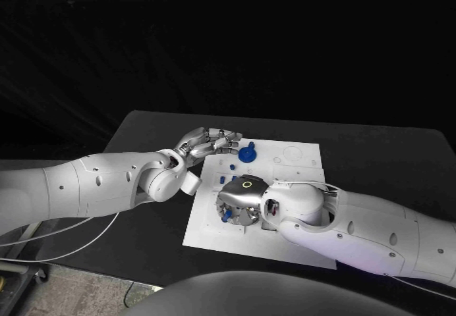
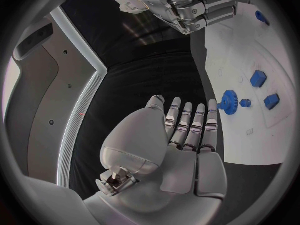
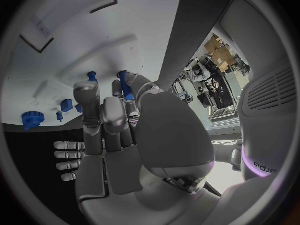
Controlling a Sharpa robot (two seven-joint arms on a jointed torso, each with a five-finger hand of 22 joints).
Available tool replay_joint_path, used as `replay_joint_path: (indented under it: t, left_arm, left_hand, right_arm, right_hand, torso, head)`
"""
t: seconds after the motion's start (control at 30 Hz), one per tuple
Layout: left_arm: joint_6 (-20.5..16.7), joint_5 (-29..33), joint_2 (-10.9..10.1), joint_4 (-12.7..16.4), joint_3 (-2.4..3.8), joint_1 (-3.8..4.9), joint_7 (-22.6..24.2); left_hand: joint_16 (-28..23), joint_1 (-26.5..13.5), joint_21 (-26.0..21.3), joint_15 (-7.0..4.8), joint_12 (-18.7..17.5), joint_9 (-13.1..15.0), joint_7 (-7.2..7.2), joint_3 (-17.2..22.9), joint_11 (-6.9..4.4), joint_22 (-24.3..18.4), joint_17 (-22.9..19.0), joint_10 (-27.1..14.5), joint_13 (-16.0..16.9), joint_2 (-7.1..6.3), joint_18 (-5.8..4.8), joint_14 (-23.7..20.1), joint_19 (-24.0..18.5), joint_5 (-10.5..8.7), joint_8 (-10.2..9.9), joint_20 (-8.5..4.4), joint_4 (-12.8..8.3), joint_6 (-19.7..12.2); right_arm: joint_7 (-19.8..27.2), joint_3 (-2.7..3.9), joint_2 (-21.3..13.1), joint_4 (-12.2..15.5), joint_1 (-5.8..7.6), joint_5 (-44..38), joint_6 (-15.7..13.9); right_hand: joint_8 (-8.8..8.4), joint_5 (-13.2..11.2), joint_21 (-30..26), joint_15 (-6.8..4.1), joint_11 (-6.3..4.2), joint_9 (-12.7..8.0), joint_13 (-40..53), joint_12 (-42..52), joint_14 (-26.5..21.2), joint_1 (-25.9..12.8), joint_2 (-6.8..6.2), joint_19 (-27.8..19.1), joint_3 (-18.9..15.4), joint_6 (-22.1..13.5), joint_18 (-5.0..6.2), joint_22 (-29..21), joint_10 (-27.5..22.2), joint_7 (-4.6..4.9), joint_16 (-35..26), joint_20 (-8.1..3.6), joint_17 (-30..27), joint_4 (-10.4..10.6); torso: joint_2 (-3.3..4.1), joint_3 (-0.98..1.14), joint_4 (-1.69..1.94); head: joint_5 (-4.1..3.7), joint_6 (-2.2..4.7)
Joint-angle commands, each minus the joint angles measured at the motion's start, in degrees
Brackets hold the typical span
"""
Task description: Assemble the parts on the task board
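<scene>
The white task board (image 1: 294, 227) lies in the middle of the black table. A blue gear (image 1: 247, 155) sits near the board's far left corner, with small blue blocks (image 1: 228, 178) just in front of it. My left hand (image 1: 209, 141) hovers at that far left corner, fingers (image 2: 187, 127) stretched out flat and holding nothing. My right hand (image 1: 242, 201) is low over the board's left side. It pinches a slim blue peg (image 3: 124, 84) between thumb and fingers. A second blue peg (image 3: 92, 76) stands on the board (image 3: 75, 40) just beside those fingers.
The gear (image 2: 230, 103), a small peg (image 2: 245, 103) and two blue blocks (image 2: 258, 78) lie on the board beyond my left fingertips. Shallow recesses (image 1: 294, 155) mark the board's far side. Bare black table (image 1: 380, 158) surrounds the board.
</scene>
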Motion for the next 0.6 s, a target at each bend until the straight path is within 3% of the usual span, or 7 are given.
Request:
replay_joint_path:
  t: [0.03,0.17,0.27,0.43,0.6]
  left_arm:
    - [1.13,0.10,0.09,-0.02,0.03,-0.06,0.25]
    - [1.19,0.10,0.13,-0.10,0.03,-0.07,0.21]
    - [1.27,0.10,0.18,-0.15,0.03,-0.07,0.15]
    - [1.41,0.10,0.29,-0.24,0.03,-0.08,0.02]
    - [1.47,0.10,0.31,-0.27,0.03,-0.08,-0.19]
  left_hand:
    - [0.33,0.59,0.19,0.12,-0.11,0.04,0.06,0.44,0.16,-0.09,0.08,-0.11,0.01,0.11,0.17,0.47,0.23,0.27,0.19,0.02,-0.04,-0.31]
    - [0.33,0.59,0.19,0.12,-0.11,0.04,0.06,0.44,0.16,-0.09,0.08,-0.11,0.01,0.11,0.17,0.47,0.23,0.27,0.19,0.02,-0.04,-0.31]
    - [0.40,0.79,0.21,0.20,-0.11,0.04,0.05,0.54,0.14,-0.11,0.10,-0.10,0.01,0.10,0.17,0.58,0.24,0.35,0.20,0.02,-0.05,-0.32]
    - [0.40,0.79,0.21,0.20,-0.11,0.04,0.05,0.54,0.14,-0.11,0.10,-0.10,0.01,0.10,0.17,0.58,0.24,0.35,0.20,0.02,-0.05,-0.32]
    - [0.49,0.91,0.22,0.27,-0.11,0.04,0.06,0.60,0.14,-0.13,0.12,-0.10,0.01,0.11,0.17,0.73,0.24,0.39,0.21,0.03,-0.04,-0.32]
  right_arm:
    - [-0.99,-0.02,0.00,-0.07,-0.05,0.06,1.13]
    - [-1.50,-0.02,0.10,-0.05,-0.06,0.06,1.04]
    - [-1.54,-0.02,0.16,-0.01,-0.07,0.06,0.68]
    - [-1.44,-0.02,0.28,-0.16,-0.08,0.20,-0.12]
    - [-1.35,-0.02,0.22,-0.24,-0.09,0.31,-0.37]
  right_hand:
    - [-0.29,0.18,-0.55,-0.10,-1.03,0.09,0.11,-0.13,-0.58,0.33,0.03,-0.60,0.25,0.12,0.28,4.73,1.26,0.11,-0.33,0.03,-0.22,-0.35]
    - [-3.26,-0.75,-2.14,0.07,-0.75,-1.04,0.01,-1.05,-1.24,-0.31,-0.22,-1.50,0.78,-4.36,0.51,4.40,-0.43,0.25,-1.03,0.21,-0.87,-0.13]
    - [-5.58,-1.46,-2.80,0.00,-0.72,-2.08,0.12,-1.30,-1.55,-0.68,-0.57,-1.92,1.28,-8.11,0.65,4.27,-1.02,-0.82,-1.29,0.24,-1.16,0.00]
    - [-8.21,-6.06,-3.88,0.15,-0.52,-3.55,0.47,-1.40,-1.90,-3.02,-1.12,-2.43,1.06,-12.38,0.79,3.98,-1.81,-1.82,-1.50,0.38,-1.49,1.68]
    - [-8.73,-8.44,-4.69,0.30,-0.16,-4.16,0.66,-1.61,-2.18,-4.30,-1.66,-2.69,0.55,-13.28,0.86,3.79,-2.81,-2.29,-1.72,0.59,-1.80,2.68]
  torso:
    - [0.03,0.00,0.01]
    - [0.02,0.01,0.00]
    - [0.02,-0.01,0.00]
    - [0.03,0.00,0.02]
    - [0.05,0.02,0.03]
  head:
    - [-0.10,0.01]
    - [-0.06,0.01]
    - [-0.10,0.01]
    - [-0.17,0.01]
    - [-0.12,0.01]
